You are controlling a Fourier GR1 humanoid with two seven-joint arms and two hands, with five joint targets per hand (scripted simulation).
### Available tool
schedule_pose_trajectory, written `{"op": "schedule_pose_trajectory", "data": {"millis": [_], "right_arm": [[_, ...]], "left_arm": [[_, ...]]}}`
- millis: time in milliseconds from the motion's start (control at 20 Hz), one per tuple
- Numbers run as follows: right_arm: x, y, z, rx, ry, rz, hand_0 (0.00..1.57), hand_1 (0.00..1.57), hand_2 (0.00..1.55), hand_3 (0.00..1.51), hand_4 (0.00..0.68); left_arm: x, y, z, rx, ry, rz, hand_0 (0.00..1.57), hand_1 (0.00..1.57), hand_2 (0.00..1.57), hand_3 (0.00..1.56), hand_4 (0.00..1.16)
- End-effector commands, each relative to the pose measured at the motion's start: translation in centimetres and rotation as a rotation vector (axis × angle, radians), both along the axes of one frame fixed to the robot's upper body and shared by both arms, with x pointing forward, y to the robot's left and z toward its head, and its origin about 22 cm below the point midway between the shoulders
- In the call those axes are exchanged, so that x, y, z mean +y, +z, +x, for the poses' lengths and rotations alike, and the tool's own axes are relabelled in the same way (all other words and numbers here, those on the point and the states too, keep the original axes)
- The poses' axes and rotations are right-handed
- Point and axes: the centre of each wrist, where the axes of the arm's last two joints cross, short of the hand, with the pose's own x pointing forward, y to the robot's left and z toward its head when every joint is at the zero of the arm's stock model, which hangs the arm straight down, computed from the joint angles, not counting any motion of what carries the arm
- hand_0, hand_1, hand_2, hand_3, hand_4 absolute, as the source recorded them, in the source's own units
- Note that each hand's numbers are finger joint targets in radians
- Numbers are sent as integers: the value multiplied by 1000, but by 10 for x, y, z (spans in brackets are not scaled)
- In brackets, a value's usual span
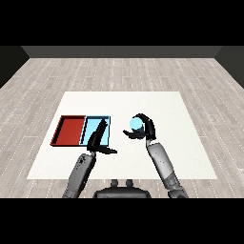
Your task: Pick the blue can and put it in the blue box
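Flat white rectangular tabletop (pixel 143 157) spans the middle of my view, over a grey wood-plank floor (pixel 119 71). Two shallow trays lie side by side, touching, on the tabletop's left part: the red rectangular tray (pixel 69 131) on the outside, the light blue rectangular tray (pixel 106 125) just to its right. My grey left forearm (pixel 80 174) comes in from the lower left; my grey right forearm (pixel 163 164) comes in from the lower right. My black left hand (pixel 97 140) sits over the near edge of the light blue tray, its fingers (pixel 101 128) straight and extended over the tray floor, thumb (pixel 109 151) stuck out to the right, holding nothing. My black right hand (pixel 147 129) is right of the blue tray, apart from it, with fingers and thumb curled round the small light blue cylindrical can (pixel 136 124). Can is upright in that grasp, round top facing up, outside both trays. Whether the can's base touches the tabletop I cannot tell.
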Motion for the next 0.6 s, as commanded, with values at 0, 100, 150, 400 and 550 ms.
{"op": "schedule_pose_trajectory", "data": {"millis": [0,100,150,400,550], "right_arm": [[-15,17,-2,-13,45,-16,1458,1458,1456,1397,612],[-5,-1,4,-11,39,10,1461,1461,1461,1400,609],[7,6,-5,3,43,-9,1460,1460,1460,1398,610],[9,6,11,-25,49,-19,1487,1487,1467,1400,609],[22,2,1,-23,78,-24,1486,1486,1467,1398,611]], "left_arm": [[-16,0,-11,50,-18,-22,0,0,0,0,0],[-32,-16,8,50,-22,14,0,0,0,0,0],[-40,-14,-6,51,-47,-1,0,0,0,0,0],[-32,-9,0,67,-40,-3,0,0,0,0,0],[-37,-22,-8,91,-34,-20,0,0,0,0,0]]}}
